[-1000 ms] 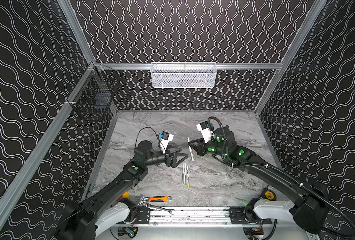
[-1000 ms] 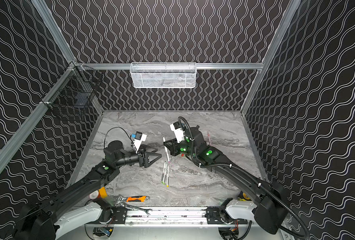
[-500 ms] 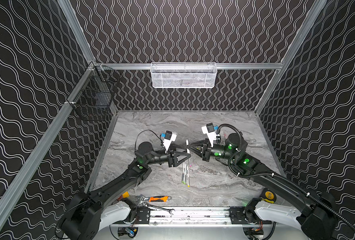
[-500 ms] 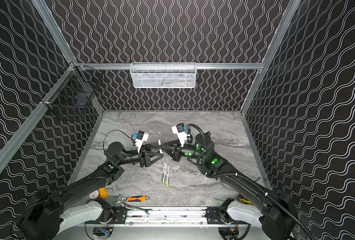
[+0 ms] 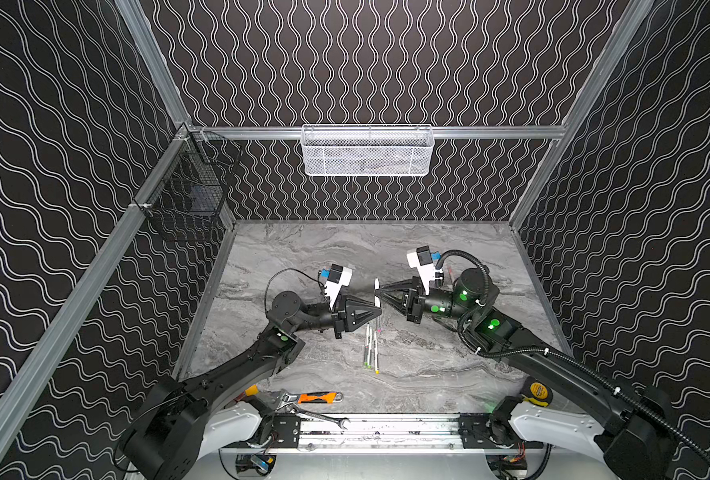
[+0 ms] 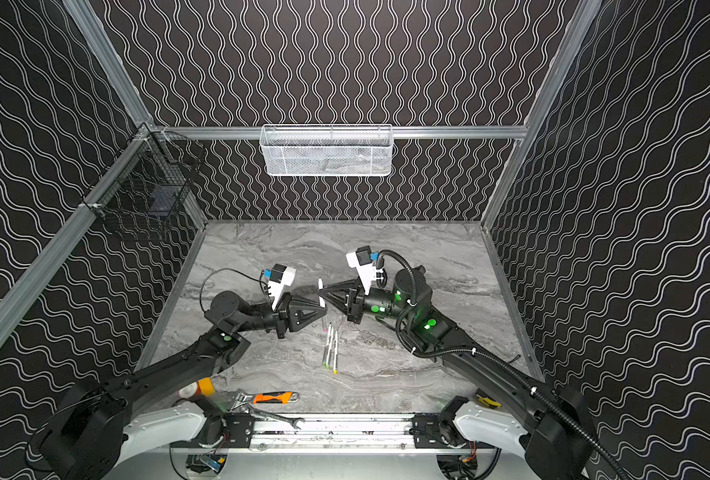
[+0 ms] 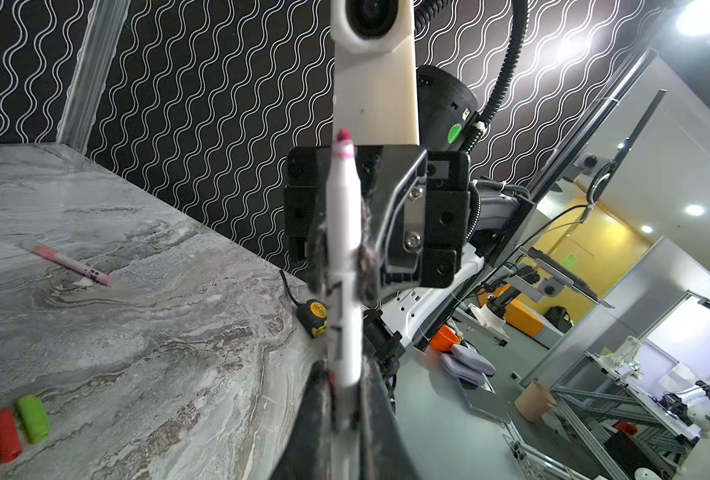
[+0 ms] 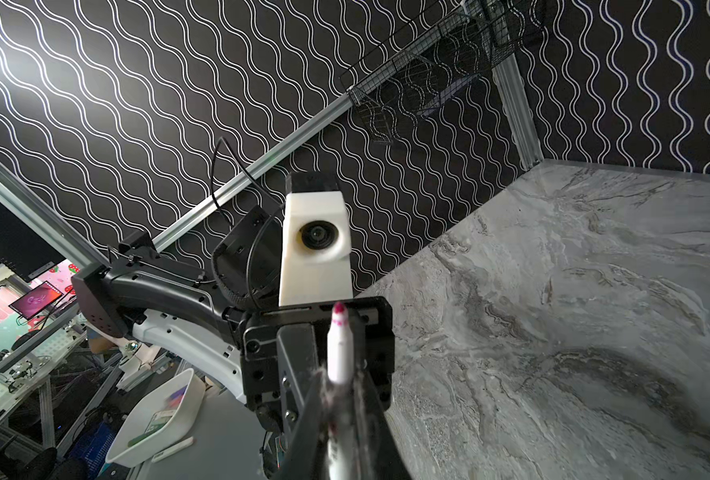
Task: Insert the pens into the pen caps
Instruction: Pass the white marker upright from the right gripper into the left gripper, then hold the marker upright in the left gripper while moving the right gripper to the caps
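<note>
White-barrelled marker pen [image 7: 343,216] with a pink-red tip stands roughly upright above the grey marbled surface [image 5: 428,365], clenched by both left fingers [image 5: 372,309] and right fingers [image 5: 386,292]; release one grip only while the other holds firm.

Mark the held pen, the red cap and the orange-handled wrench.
held pen [image 7: 343,199], left wrist view, white barrel
red cap [image 7: 3,434], left wrist view, mid-body
orange-handled wrench [image 5: 316,398], a top view, orange grip

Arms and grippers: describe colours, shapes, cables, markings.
Left arm and right arm are black with white bases and green indicator dots. Left gripper and right gripper are black triangular frames under white camera housings. Ribbed black conduit runs along the right arm; a thin cable loops by the left.
</note>
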Available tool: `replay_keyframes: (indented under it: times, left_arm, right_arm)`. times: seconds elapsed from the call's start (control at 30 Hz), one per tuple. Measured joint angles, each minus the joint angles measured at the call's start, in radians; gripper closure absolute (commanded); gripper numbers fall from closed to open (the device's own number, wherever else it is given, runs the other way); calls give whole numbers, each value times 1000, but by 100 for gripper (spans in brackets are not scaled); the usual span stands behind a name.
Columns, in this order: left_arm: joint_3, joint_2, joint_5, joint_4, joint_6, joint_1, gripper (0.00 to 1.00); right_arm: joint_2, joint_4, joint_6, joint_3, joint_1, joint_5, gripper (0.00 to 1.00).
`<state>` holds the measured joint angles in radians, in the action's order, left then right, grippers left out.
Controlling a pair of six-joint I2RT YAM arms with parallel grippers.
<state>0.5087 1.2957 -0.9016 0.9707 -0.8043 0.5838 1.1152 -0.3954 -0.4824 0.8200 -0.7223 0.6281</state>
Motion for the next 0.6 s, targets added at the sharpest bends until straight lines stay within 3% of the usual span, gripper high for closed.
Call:
replay_keyframes:
  times: [0.07, 0.17, 0.27, 0.4, 0.6]
  left_arm:
    - [-5, -12, 5, -8, -12, 0, 100]
    - [6, -51, 37, -106, -16, 0, 100]
    - [58, -107, 85, -319, 26, 0, 100]
    - [171, -173, 165, -670, 174, -5, 100]
    - [292, -171, 225, -1045, 371, -27, 100]
  right_arm:
    - [0, 0, -3, 0, -1, 2, 81]
    - [-5, 5, -3, 0, 1, 1, 57]
    - [-6, 61, 4, 21, 20, -12, 44]
    - [-5, 171, 5, 39, 82, -80, 43]
    - [85, 449, 19, 115, 141, -296, 45]
